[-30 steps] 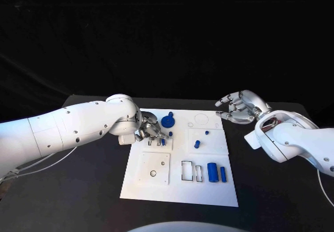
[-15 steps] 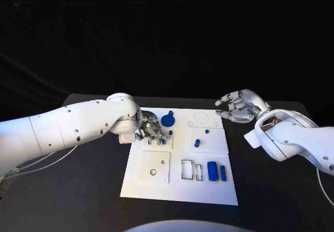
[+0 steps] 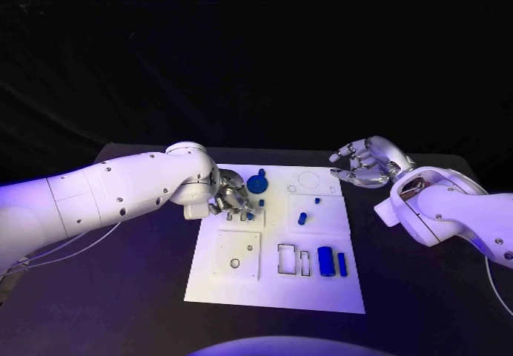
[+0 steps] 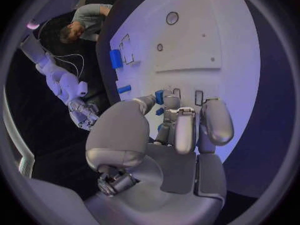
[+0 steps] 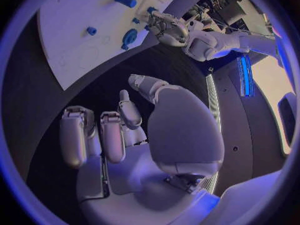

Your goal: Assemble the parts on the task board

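Note:
The white task board lies in the middle of the black table. My left hand is low over its far left corner. In the left wrist view its thumb and a finger are poised around a small blue peg, beside two narrow slots. A blue gear-like part stands just behind the hand. My right hand hovers past the board's far right corner with loosely curved fingers and holds nothing.
Two small blue parts sit on the upper right panel. Two blue cylinders lie at the near right, next to rectangular cut-outs. The lower left panel has small round holes. Bare table surrounds the board.
My left hand has stayed where it was over the far left corner. The right hand has stayed where it was.

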